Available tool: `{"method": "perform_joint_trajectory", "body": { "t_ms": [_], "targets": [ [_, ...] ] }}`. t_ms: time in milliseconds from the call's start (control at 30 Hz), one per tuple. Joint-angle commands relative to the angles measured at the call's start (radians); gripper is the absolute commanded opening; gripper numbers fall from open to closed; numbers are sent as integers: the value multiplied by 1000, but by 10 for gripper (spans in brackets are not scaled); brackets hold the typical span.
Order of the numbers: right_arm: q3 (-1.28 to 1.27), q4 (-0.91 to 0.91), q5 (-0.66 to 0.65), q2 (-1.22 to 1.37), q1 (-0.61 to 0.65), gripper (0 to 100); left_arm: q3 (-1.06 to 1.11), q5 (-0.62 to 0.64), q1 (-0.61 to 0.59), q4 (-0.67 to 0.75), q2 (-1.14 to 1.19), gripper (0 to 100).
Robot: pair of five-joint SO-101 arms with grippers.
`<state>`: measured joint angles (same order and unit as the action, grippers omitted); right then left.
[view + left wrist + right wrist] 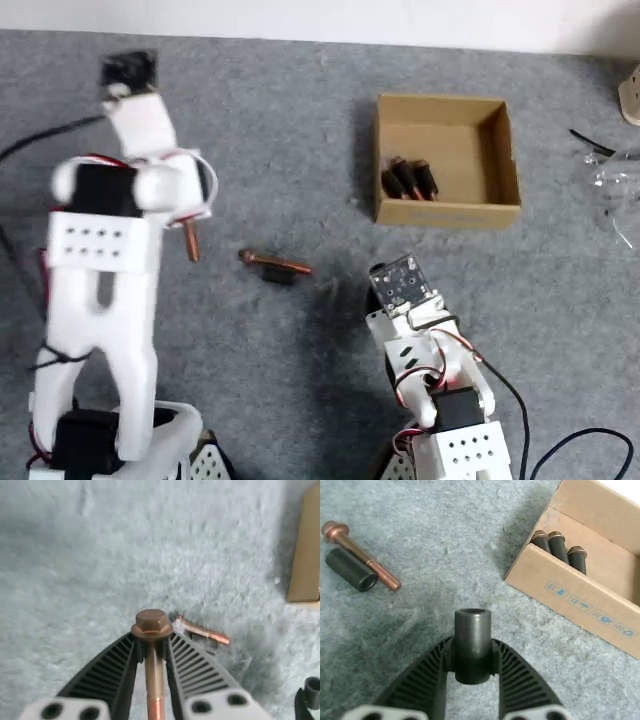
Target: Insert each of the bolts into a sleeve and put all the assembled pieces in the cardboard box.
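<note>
My left gripper [152, 642] is shut on a copper bolt [152, 665], its hex head sticking out past the fingertips; in the high view this bolt [190, 241] hangs at the left arm's tip. My right gripper [472, 652] is shut on a black sleeve [472, 642], held upright with the bore open. Between the arms, a loose bolt [277, 262] [361, 555] lies on the grey mat beside a loose black sleeve [351, 570]. The cardboard box [447, 212] [580, 592] holds three assembled pieces [408, 179] [559, 547] in its near-left corner.
Grey mat [300, 120] covers the table. Clear plastic and thin wires [608, 172] lie at the right edge, beyond the box. A black cable [560, 445] trails by the right arm's base.
</note>
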<state>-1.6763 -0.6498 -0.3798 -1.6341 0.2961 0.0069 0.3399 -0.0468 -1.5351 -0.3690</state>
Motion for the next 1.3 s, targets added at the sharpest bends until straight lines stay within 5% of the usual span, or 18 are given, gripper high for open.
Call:
{"method": "perform_joint_trajectory", "body": {
  "t_ms": [0, 167, 600, 933, 1267],
  "targets": [
    [-59, 31, 6, -18, -15, 5, -298, -34, -48, -144, -12, 7],
    [-59, 31, 6, -18, -15, 5, -441, -32, -104, -224, -47, 7],
    [-59, 31, 6, -18, -15, 5, -380, -92, -117, -224, -495, 7],
    [-59, 28, 6, -18, -15, 5, 157, -92, -113, -195, -941, 7],
    [-59, 28, 6, -18, -15, 5, 863, -83, -111, 273, -1276, 7]
  ]
}}
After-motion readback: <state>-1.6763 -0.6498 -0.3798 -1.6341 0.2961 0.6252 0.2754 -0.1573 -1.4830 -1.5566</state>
